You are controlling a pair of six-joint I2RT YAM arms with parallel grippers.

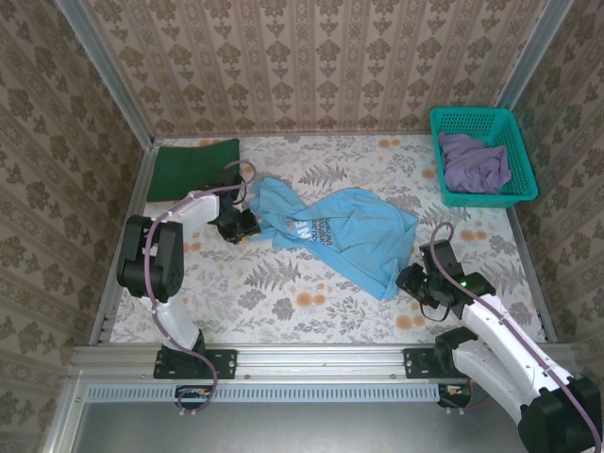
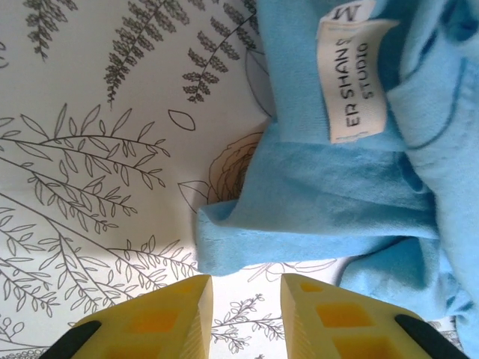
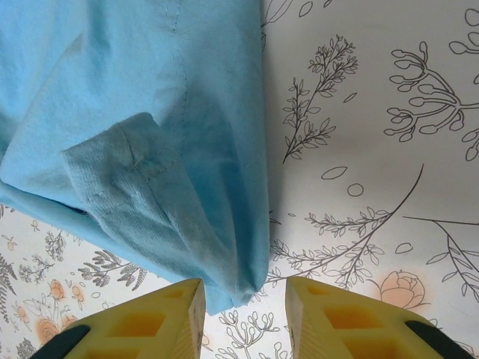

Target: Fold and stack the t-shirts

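A spread t-shirt (image 1: 340, 231) lies in the middle of the bench (image 1: 283, 293). A folded t-shirt (image 1: 193, 168) lies in the far left corner. A basket (image 1: 483, 116) stands in the far right corner, a third t-shirt (image 1: 472, 162) in it. The left gripper (image 1: 241, 226) sits at the spread t-shirt's left edge, the right gripper (image 1: 412, 280) at its near right corner.

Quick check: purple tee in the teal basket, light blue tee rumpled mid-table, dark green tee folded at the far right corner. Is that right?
Not quite. The dark green tee lies folded at the far left corner, not the far right, as the top external view shows. The rest holds: the purple tee is in the teal basket, and the light blue tee lies rumpled mid-table.
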